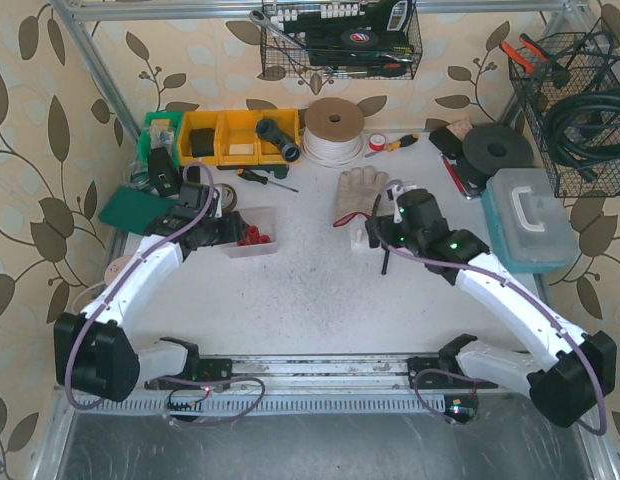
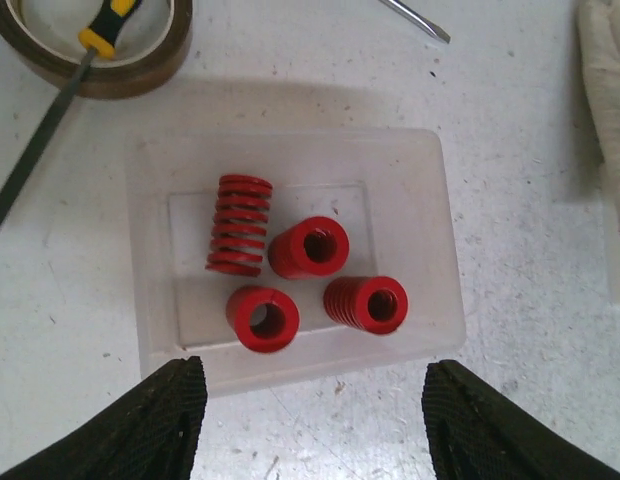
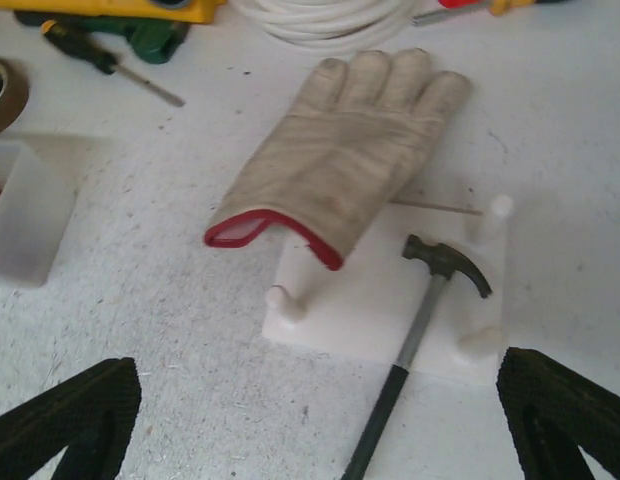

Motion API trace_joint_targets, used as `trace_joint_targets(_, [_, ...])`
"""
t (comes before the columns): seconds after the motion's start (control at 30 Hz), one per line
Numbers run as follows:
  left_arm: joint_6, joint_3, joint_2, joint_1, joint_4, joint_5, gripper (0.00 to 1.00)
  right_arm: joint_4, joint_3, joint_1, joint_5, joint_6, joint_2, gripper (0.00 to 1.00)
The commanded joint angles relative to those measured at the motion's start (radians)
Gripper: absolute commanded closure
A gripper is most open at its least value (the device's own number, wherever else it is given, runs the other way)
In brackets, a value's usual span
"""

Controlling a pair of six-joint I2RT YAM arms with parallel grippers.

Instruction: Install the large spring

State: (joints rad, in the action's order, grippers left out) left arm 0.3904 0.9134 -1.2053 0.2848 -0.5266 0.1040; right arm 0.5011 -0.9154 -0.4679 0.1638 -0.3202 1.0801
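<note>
My left gripper (image 2: 312, 390) hangs with its fingers apart and nothing between them, just short of the near wall of the clear tray (image 2: 435, 200). The red springs (image 2: 308, 246) sit in that tray at my twelve o'clock, three on end and a fourth spring (image 2: 239, 226) lying on its side at ten o'clock of the group; which is the large one I cannot tell. My right gripper (image 3: 318, 400) is spread wide and empty, with the white peg plate (image 3: 340, 310) at twelve o'clock, a hammer (image 3: 445, 262) lying across it toward one o'clock, and a work glove (image 3: 340, 150) overlapping its far edge.
</note>
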Motion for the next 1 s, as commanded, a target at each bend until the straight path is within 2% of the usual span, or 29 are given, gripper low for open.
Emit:
trace_joint_targets(0.0, [-0.073, 0.103, -0.051, 0.037, -0.050, -0.124, 0.37, -0.069, 0.031, -0.108, 0.141, 0.091, 0.010, 0.03])
trace_joint_targets(0.13, [-0.108, 0.125, -0.076, 0.051, -0.050, -0.125, 0.37, -0.153, 0.081, -0.128, 0.067, 0.112, 0.015, 0.06])
trace_joint_targets(0.3, [-0.109, 0.090, -0.058, 0.071, 0.016, -0.104, 0.35, -0.140, 0.065, -0.127, 0.189, 0.042, 0.071, 0.09])
trace_joint_targets(0.4, [-0.102, 0.043, -0.022, 0.113, 0.078, -0.100, 0.32, -0.169, 0.068, -0.117, 0.175, -0.045, 0.108, 0.15])
trace_joint_targets(0.53, [-0.088, -0.012, 0.037, 0.177, 0.137, -0.072, 0.27, -0.253, 0.087, -0.109, 0.177, -0.247, 0.143, 0.27])
trace_joint_targets(0.67, [-0.074, -0.092, 0.127, 0.244, 0.212, -0.088, 0.24, -0.372, 0.126, -0.086, 0.199, -0.477, 0.159, 0.32])
trace_joint_targets(0.77, [-0.071, -0.152, 0.185, 0.274, 0.273, -0.117, 0.22, -0.429, 0.141, -0.034, 0.148, -0.644, 0.202, 0.36])
trace_joint_targets(0.83, [-0.069, -0.184, 0.214, 0.285, 0.298, -0.114, 0.07, -0.478, 0.167, 0.005, 0.099, -0.724, 0.234, 0.36])
trace_joint_targets(0.97, [-0.099, -0.219, 0.262, 0.332, 0.332, -0.097, 0.03, -0.711, 0.286, 0.023, 0.065, -0.818, 0.253, 0.35])
